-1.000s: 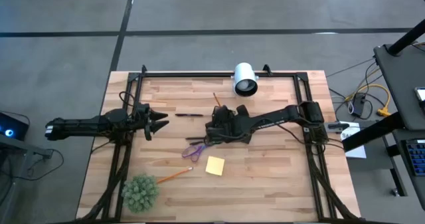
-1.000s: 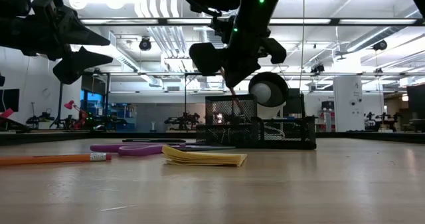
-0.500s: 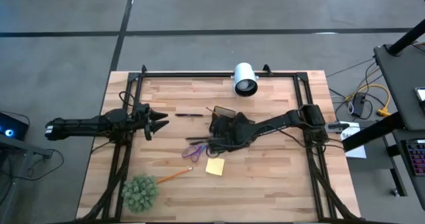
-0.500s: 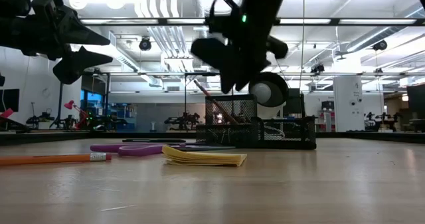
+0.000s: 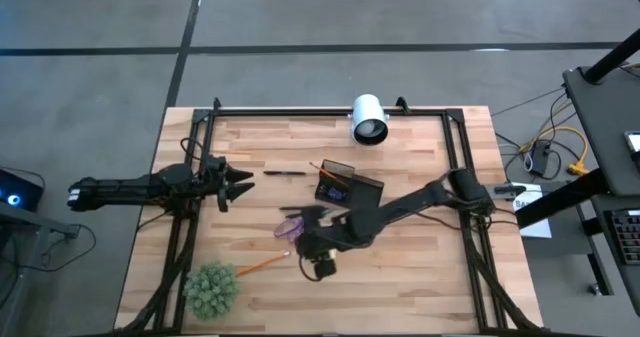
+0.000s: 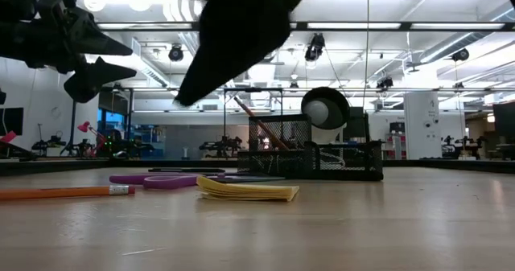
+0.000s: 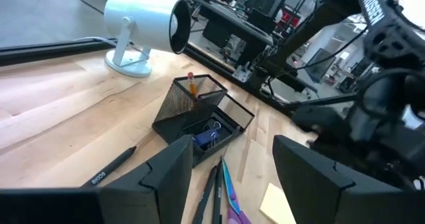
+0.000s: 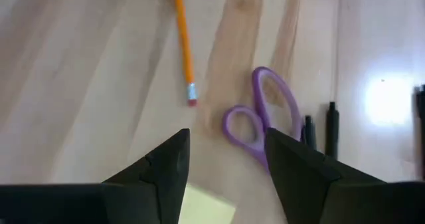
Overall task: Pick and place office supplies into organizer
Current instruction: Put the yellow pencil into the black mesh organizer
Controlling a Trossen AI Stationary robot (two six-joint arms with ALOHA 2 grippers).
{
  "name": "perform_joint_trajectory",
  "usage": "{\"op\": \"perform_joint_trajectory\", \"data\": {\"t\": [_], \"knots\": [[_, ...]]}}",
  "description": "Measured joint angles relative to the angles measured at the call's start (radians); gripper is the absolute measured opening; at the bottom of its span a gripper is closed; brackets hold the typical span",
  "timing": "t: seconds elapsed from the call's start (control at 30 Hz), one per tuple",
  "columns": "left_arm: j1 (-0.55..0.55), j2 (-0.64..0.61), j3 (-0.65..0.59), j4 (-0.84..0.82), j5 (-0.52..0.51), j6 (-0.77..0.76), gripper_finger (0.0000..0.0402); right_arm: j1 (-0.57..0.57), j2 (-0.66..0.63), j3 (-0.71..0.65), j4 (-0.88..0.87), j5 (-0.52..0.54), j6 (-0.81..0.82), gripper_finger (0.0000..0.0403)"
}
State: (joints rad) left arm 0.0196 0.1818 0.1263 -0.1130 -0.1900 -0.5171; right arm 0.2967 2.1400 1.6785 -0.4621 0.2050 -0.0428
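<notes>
The right gripper (image 8: 222, 161) has swung away from the organizer (image 5: 345, 185), leaving a pencil (image 7: 191, 86) inside; now it is hovering partly open and empty over the sticky-note pad (image 8: 206, 205), scissors (image 8: 259, 117) lying just ahead.

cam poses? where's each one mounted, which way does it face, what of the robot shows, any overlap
High: overhead, straight down; both arms, organizer.
Low: table height, level toward the room; left gripper up left, sticky-note pad in front.
Left wrist: on the left arm, facing the organizer past its own open fingers.
Right wrist: on the right arm, facing down; open right gripper above scissors.
Shared: the organizer, in high, low and left wrist views.
</notes>
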Motion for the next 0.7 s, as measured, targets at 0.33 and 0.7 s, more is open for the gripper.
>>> {"op": "perform_joint_trajectory", "data": {"t": [0.33,0.7], "knots": [[0.0,0.0,-0.001,0.0,0.005,0.0,0.0195,-0.017,0.169,0.135,0.05,-0.181,-0.005,0.0183],[0.0,0.001,-0.001,0.0,0.004,0.0,0.0195,-0.038,0.316,0.309,0.046,-0.212,0.015,0.0182]]}}
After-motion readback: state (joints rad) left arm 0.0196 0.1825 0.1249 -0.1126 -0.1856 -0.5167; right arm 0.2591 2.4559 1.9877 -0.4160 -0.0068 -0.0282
